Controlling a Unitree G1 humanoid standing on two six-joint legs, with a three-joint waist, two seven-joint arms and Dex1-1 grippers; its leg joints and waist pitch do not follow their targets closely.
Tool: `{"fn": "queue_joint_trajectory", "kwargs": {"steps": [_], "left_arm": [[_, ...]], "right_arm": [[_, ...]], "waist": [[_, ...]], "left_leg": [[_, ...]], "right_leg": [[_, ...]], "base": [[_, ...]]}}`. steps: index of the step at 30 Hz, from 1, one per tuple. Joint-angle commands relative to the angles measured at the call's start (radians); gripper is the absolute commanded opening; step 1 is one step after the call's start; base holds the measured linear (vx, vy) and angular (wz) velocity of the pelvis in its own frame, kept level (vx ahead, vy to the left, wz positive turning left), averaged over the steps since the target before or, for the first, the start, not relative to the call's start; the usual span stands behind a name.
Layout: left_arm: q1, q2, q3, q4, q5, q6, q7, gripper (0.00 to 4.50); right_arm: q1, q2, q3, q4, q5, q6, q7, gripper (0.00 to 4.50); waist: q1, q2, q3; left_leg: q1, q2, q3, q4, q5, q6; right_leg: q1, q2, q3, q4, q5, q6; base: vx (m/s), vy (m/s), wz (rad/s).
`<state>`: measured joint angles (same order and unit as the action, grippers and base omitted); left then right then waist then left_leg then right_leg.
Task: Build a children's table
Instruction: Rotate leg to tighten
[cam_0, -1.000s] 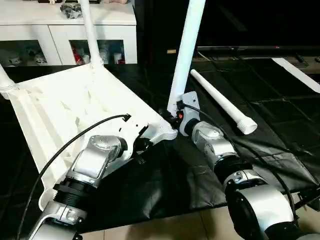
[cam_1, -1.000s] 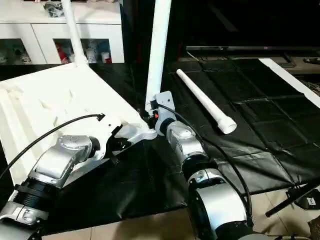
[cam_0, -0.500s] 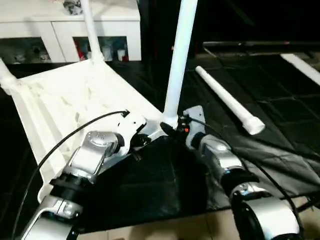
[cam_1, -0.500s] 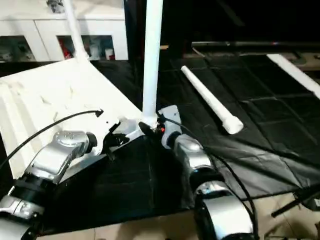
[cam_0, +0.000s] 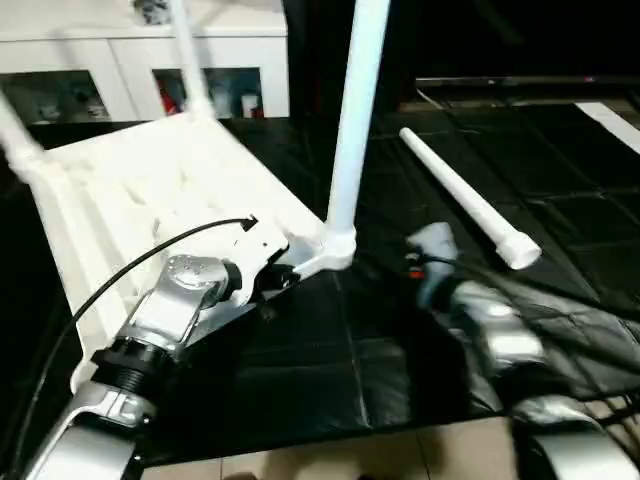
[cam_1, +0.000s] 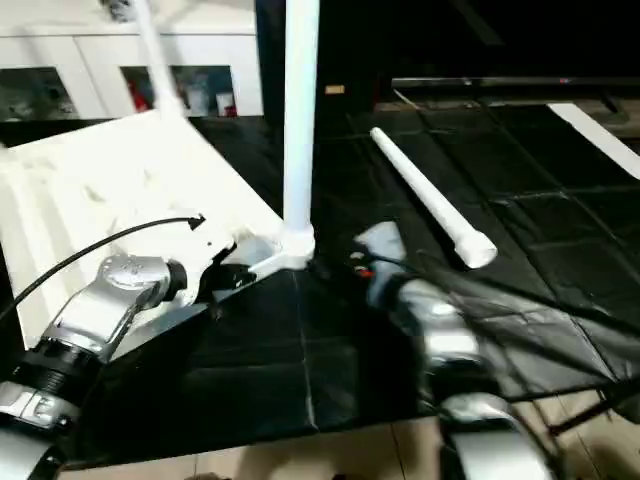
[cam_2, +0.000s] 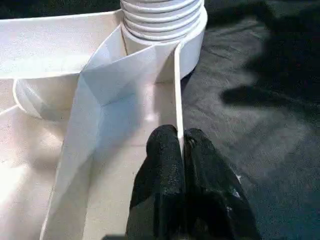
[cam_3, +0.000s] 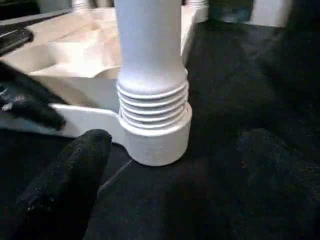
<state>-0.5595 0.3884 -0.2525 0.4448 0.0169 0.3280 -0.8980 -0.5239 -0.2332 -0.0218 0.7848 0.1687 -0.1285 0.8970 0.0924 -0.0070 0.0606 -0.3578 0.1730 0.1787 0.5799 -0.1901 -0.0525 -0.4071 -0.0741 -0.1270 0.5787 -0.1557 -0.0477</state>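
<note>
— Right wrist view: what just changed?
— My right gripper (cam_3: 75, 195) let go of the leg (cam_0: 352, 130), jaws wide, backing off. It stands socketed just ahead; my left gripper (cam_2: 181, 150) pinches the tabletop (cam_0: 130, 200) rim.

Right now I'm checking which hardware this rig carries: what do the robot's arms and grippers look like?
Silver, rounded metal forearms with black ribbed collars. A black cable loops over the left forearm. The left gripper has two matte black fingers with rounded tips. The right forearm carries black cabling and a small red mark near its wrist.
</note>
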Motion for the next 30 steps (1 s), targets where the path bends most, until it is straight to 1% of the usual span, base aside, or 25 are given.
{"fn": "queue_joint_trajectory", "kwargs": {"steps": [1, 2, 3, 4, 6, 7, 8, 9, 11, 12, 13, 14, 15, 17, 20, 21, 22, 23, 24, 27, 28, 29, 30], "left_arm": [[-0.010, 0.005, -0.010, 0.001, -0.011, -0.069, -0.044, 0.00], [-0.011, 0.022, -0.026, 0.012, -0.010, -0.115, -0.096, 0.00], [-0.011, 0.022, -0.026, 0.012, -0.010, -0.115, -0.096, 0.00], [-0.012, 0.030, -0.033, 0.016, -0.012, -0.130, -0.122, 0.00], [-0.015, 0.048, -0.050, 0.025, -0.014, -0.163, -0.179, 0.00], [-0.015, 0.053, -0.054, 0.026, -0.013, -0.169, -0.191, 0.00], [-0.016, 0.061, -0.061, 0.028, -0.013, -0.181, -0.212, 0.00], [-0.016, 0.061, -0.061, 0.028, -0.013, -0.181, -0.212, 0.00], [-0.022, 0.073, -0.077, 0.043, -0.014, -0.216, -0.265, 0.00], [-0.026, 0.075, -0.085, 0.051, -0.018, -0.231, -0.299, 0.00], [-0.026, 0.075, -0.085, 0.051, -0.018, -0.231, -0.299, 0.00], [-0.027, 0.077, -0.091, 0.051, -0.020, -0.239, -0.318, 0.00], [-0.029, 0.078, -0.100, 0.052, -0.021, -0.245, -0.342, 0.00], [-0.033, 0.083, -0.117, 0.053, -0.015, -0.268, -0.376, 0.00], [-0.036, 0.083, -0.121, 0.051, -0.017, -0.271, -0.395, 0.00], [-0.038, 0.083, -0.125, 0.049, -0.018, -0.278, -0.406, 0.00], [-0.040, 0.082, -0.125, 0.052, -0.018, -0.282, -0.411, 0.00], [-0.040, 0.082, -0.127, 0.052, -0.017, -0.285, -0.416, 0.00], [-0.040, 0.082, -0.127, 0.052, -0.016, -0.287, -0.418, 0.00], [-0.041, 0.082, -0.130, 0.057, -0.011, -0.298, -0.425, 0.00], [-0.043, 0.083, -0.131, 0.059, -0.009, -0.301, -0.427, 0.00], [-0.045, 0.083, -0.132, 0.063, -0.006, -0.303, -0.427, 0.00], [-0.045, 0.083, -0.132, 0.063, -0.006, -0.303, -0.427, 0.00]], "right_arm": [[0.006, -0.023, 0.006, -0.059, 0.026, 0.021, 0.058, 4.42], [0.016, -0.061, 0.014, -0.108, 0.046, 0.046, 0.129, 4.42], [0.016, -0.061, 0.014, -0.108, 0.046, 0.046, 0.129, 4.42], [0.017, -0.077, 0.023, -0.124, 0.051, 0.062, 0.162, 4.42], [0.016, -0.108, 0.048, -0.149, 0.052, 0.100, 0.221, 4.42], [0.014, -0.113, 0.054, -0.151, 0.049, 0.106, 0.229, 4.42], [0.010, -0.120, 0.064, -0.155, 0.043, 0.119, 0.241, 4.42], [0.010, -0.120, 0.064, -0.155, 0.043, 0.119, 0.241, 4.42], [-0.004, -0.131, 0.091, -0.168, 0.029, 0.140, 0.280, 4.42], [-0.013, -0.135, 0.106, -0.173, 0.026, 0.156, 0.315, 4.42], [-0.013, -0.135, 0.106, -0.173, 0.026, 0.156, 0.315, 4.42], [-0.018, -0.136, 0.118, -0.173, 0.027, 0.172, 0.344, 4.42], [-0.022, -0.139, 0.135, -0.174, 0.020, 0.174, 0.367, 4.42], [-0.037, -0.139, 0.159, -0.160, 0.003, 0.167, 0.384, 4.42], [-0.057, -0.133, 0.163, -0.134, -0.007, 0.158, 0.377, 4.42], [-0.070, -0.128, 0.172, -0.121, -0.012, 0.151, 0.379, 4.42], [-0.074, -0.126, 0.175, -0.117, -0.014, 0.149, 0.382, 4.42], [-0.077, -0.125, 0.180, -0.114, -0.017, 0.144, 0.388, 4.42], [-0.078, -0.124, 0.183, -0.112, -0.018, 0.141, 0.390, 4.42], [-0.082, -0.119, 0.194, -0.100, -0.019, 0.124, 0.417, 4.42], [-0.083, -0.116, 0.196, -0.096, -0.016, 0.124, 0.426, 4.27], [-0.086, -0.115, 0.197, -0.090, -0.012, 0.130, 0.437, 4.08], [-0.086, -0.115, 0.197, -0.090, -0.012, 0.130, 0.437, 4.08]], "waist": [[0.008, -0.002, -0.070], [0.010, -0.006, -0.070], [0.012, -0.006, -0.070], [0.015, -0.004, -0.072], [0.022, -0.005, -0.072], [0.027, -0.002, -0.072], [0.030, -0.002, -0.073], [0.031, -0.002, -0.073], [0.036, -0.004, -0.073], [0.038, -0.006, -0.074], [0.040, -0.005, -0.074], [0.042, -0.005, -0.074], [0.046, -0.008, -0.074], [0.051, -0.006, -0.074], [0.055, -0.006, -0.073], [0.055, -0.008, -0.074], [0.055, -0.007, -0.074], [0.056, -0.010, -0.075], [0.057, -0.009, -0.075], [0.058, -0.010, -0.076], [0.058, -0.010, -0.076], [0.058, -0.016, -0.076], [0.059, -0.014, -0.077]], "left_leg": [[0.004, 0.067, -0.022, -0.061, -0.156, 0.090], [0.005, 0.067, -0.022, -0.061, -0.156, 0.095], [0.006, 0.067, -0.022, -0.061, -0.157, 0.099], [0.006, 0.069, -0.022, -0.060, -0.145, 0.098], [0.006, 0.069, -0.020, -0.058, -0.136, 0.104], [0.007, 0.069, -0.019, -0.058, -0.138, 0.102], [0.007, 0.071, -0.019, -0.058, -0.141, 0.096], [0.007, 0.070, -0.019, -0.058, -0.143, 0.094], [0.006, 0.070, -0.019, -0.058, -0.143, 0.088], [0.008, 0.072, -0.019, -0.057, -0.144, 0.085], [0.008, 0.072, -0.019, -0.057, -0.142, 0.085], [0.007, 0.073, -0.019, -0.057, -0.141, 0.085], [0.008, 0.072, -0.018, -0.056, -0.142, 0.086], [0.010, 0.074, -0.019, -0.057, -0.142, 0.078], [0.014, 0.076, -0.018, -0.058, -0.150, 0.064], [0.012, 0.075, -0.018, -0.058, -0.147, 0.064], [0.011, 0.075, -0.019, -0.059, -0.146, 0.061], [0.011, 0.074, -0.019, -0.058, -0.145, 0.061], [0.010, 0.075, -0.019, -0.057, -0.140, 0.062], [0.008, 0.074, -0.018, -0.056, -0.136, 0.066], [0.008, 0.074, -0.019, -0.056, -0.132, 0.067], [0.007, 0.073, -0.018, -0.055, -0.131, 0.070], [0.007, 0.073, -0.019, -0.055, -0.129, 0.071]], "right_leg": [[0.063, -0.098, 0.071, -0.070, -0.319, -0.149], [0.065, -0.098, 0.071, -0.070, -0.319, -0.146], [0.064, -0.097, 0.070, -0.072, -0.323, -0.142], [0.063, -0.097, 0.071, -0.067, -0.311, -0.142], [0.063, -0.094, 0.070, -0.066, -0.294, -0.148], [0.061, -0.094, 0.069, -0.065, -0.291, -0.151], [0.060, -0.097, 0.070, -0.063, -0.288, -0.154], [0.060, -0.096, 0.069, -0.064, -0.290, -0.155], [0.061, -0.097, 0.069, -0.062, -0.293, -0.154], [0.060, -0.098, 0.070, -0.062, -0.290, -0.154], [0.061, -0.097, 0.069, -0.061, -0.288, -0.156], [0.061, -0.098, 0.070, -0.061, -0.287, -0.155], [0.061, -0.098, 0.070, -0.061, -0.292, -0.154], [0.058, -0.101, 0.071, -0.060, -0.300, -0.152], [0.056, -0.102, 0.073, -0.061, -0.307, -0.152], [0.059, -0.102, 0.073, -0.059, -0.303, -0.151], [0.059, -0.102, 0.072, -0.058, -0.302, -0.152], [0.059, -0.102, 0.071, -0.058, -0.301, -0.151], [0.060, -0.103, 0.072, -0.057, -0.294, -0.152], [0.061, -0.103, 0.072, -0.055, -0.281, -0.152], [0.062, -0.103, 0.072, -0.054, -0.277, -0.153], [0.063, -0.102, 0.071, -0.054, -0.279, -0.150], [0.063, -0.103, 0.071, -0.053, -0.281, -0.150]], "base": [[0.000, 0.000, 0.00], [0.000, 0.000, 0.00], [0.000, 0.000, 0.00], [0.000, 0.000, 0.00], [0.000, 0.000, 0.00], [0.000, 0.000, 0.00], [0.000, 0.000, 0.00], [0.000, 0.000, 0.00], [0.000, 0.000, 0.00], [0.000, 0.000, 0.00], [0.000, 0.000, 0.00], [0.000, 0.000, 0.00], [0.000, 0.000, 0.00], [0.000, 0.000, 0.00], [0.000, 0.000, 0.00], [0.000, 0.000, 0.00], [0.000, 0.000, 0.00], [0.000, 0.000, 0.00], [0.000, 0.000, 0.00], [0.000, 0.000, 0.00], [0.000, 0.000, 0.00], [0.000, 0.000, 0.00], [0.000, 0.000, 0.00]]}}
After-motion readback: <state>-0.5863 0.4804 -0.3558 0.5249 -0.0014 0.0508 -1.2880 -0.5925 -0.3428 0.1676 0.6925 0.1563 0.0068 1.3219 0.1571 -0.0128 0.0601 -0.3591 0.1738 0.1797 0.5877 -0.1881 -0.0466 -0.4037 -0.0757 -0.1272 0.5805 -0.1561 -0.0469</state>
